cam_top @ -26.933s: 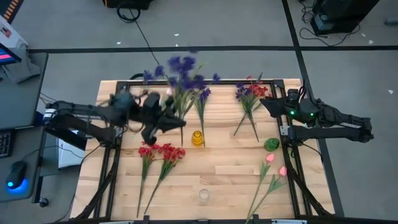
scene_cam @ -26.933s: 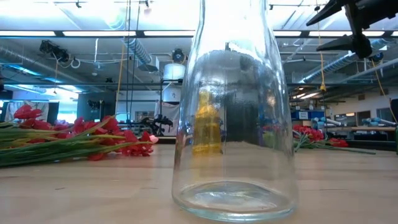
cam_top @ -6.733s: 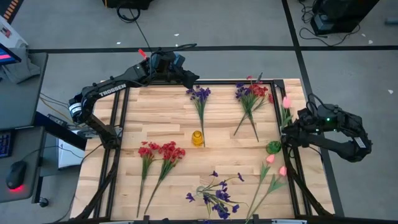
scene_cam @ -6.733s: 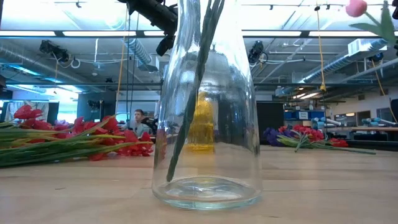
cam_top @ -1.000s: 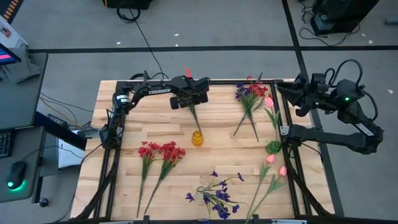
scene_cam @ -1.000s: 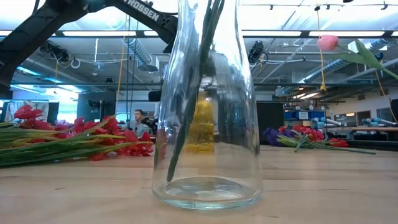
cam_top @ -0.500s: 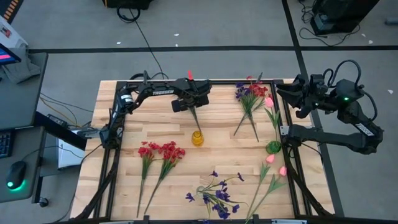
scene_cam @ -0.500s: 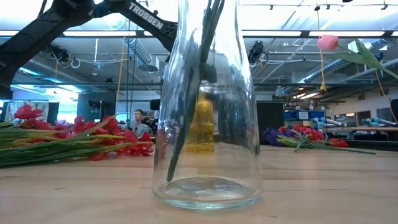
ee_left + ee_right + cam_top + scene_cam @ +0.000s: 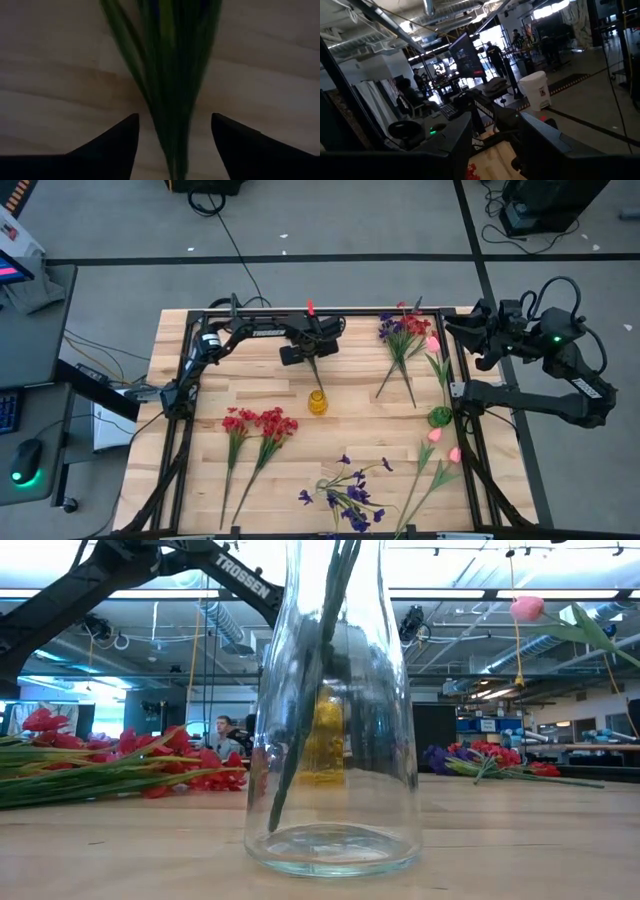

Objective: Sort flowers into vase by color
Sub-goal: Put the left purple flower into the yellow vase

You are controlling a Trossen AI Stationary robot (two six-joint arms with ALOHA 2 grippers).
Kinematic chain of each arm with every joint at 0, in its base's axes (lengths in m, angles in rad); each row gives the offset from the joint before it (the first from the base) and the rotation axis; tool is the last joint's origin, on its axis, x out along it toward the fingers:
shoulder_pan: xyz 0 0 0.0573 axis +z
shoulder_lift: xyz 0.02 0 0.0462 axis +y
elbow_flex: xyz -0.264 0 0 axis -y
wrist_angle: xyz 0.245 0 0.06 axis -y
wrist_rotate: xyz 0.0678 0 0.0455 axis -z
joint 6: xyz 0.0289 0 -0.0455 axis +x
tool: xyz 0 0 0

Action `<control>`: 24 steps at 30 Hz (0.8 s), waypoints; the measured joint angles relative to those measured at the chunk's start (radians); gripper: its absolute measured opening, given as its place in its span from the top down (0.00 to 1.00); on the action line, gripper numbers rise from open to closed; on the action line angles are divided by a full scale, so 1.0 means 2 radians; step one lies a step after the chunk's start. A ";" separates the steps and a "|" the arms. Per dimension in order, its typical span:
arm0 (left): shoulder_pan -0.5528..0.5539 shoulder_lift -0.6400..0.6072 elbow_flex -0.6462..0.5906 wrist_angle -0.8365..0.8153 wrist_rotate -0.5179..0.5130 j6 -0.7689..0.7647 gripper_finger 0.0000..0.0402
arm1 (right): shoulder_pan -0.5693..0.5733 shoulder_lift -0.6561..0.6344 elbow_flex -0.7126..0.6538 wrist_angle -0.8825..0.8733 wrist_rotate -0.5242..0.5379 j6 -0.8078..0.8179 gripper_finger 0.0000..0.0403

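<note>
A purple sprig lies on the table at the far middle. Only its green stems [image 9: 320,376] show below my left gripper [image 9: 313,352], which hangs right over its blooms. In the left wrist view my left gripper [image 9: 175,120] is open, with one finger on each side of the stems [image 9: 172,75] and touching neither. My right gripper [image 9: 468,340] is open and empty, raised at the far right. A pink tulip [image 9: 433,343] leans toward the far edge, and its stem runs down to the green vase [image 9: 437,415]. The clear vase [image 9: 335,740] at the near edge holds purple sprigs [image 9: 345,495].
A small yellow vase [image 9: 318,402] stands mid-table. Two red sprigs [image 9: 260,425] lie at the left. A mixed red and purple bunch [image 9: 403,332] lies at the far right. Two pink tulips [image 9: 440,445] lie at the near right. A person [image 9: 222,730] sits in the room behind.
My left gripper has gone down and a little toward the table's right, closing on the purple sprig. The sprig has shifted a little toward the far edge.
</note>
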 joint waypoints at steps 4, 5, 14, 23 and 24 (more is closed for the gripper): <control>0.001 0.000 0.000 0.001 -0.007 -0.001 0.51 | 0.000 0.000 0.000 0.000 0.000 0.000 0.58; 0.001 0.000 0.000 -0.001 -0.011 -0.001 0.54 | 0.000 0.000 0.000 0.000 0.000 0.000 0.58; 0.005 0.006 0.000 -0.001 -0.030 -0.001 0.79 | 0.000 0.000 0.000 0.000 0.000 0.000 0.58; 0.009 0.009 0.001 0.020 -0.022 0.000 0.95 | 0.000 0.000 0.000 0.000 0.001 -0.002 0.58; 0.009 0.008 0.001 0.024 -0.021 0.000 0.96 | 0.000 0.000 0.000 0.000 0.003 -0.002 0.58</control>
